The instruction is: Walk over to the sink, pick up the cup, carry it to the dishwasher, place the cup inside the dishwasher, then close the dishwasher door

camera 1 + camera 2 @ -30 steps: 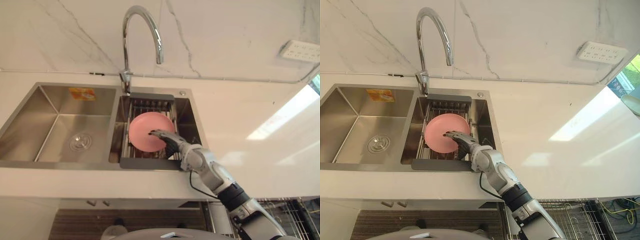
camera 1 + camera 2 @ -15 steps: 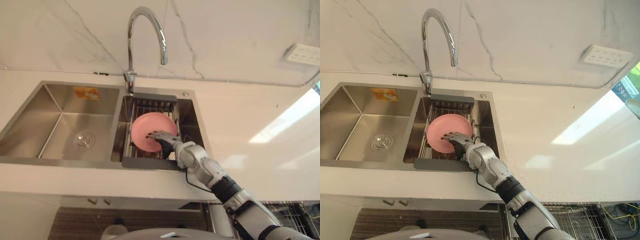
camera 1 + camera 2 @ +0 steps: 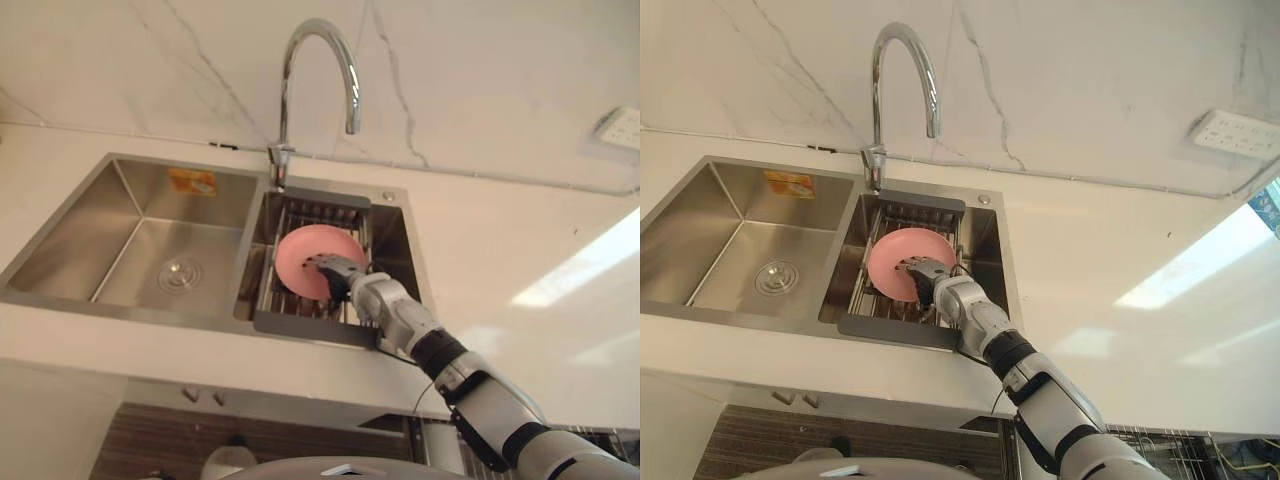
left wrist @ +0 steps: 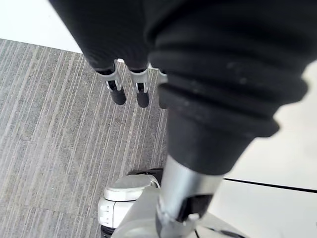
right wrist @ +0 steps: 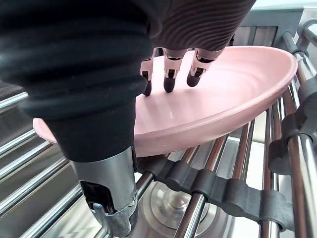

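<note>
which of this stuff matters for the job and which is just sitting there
In the job: pink bowl, lying on the rack; right hand, open fingers over the bowl; sink.
Lying about: faucet; wall socket; left hand, idle above the floor.

The right arm (image 3: 480, 395) is brought in from 5 o'clock in the head views and stretched almost straight toward 10 o'clock. The right hand (image 3: 338, 271) is held at its far end, with the silver-grey back turned uppermost. In the right wrist view its fingers (image 5: 169, 74) are seen set close in a row, nearly straight and tipped downward, while the thumb (image 5: 115, 210) is kept well apart from them, so the hand is spread rather than clenched. The left hand (image 4: 141, 89) is pointed down, its fingers left loose and relaxed.
</note>
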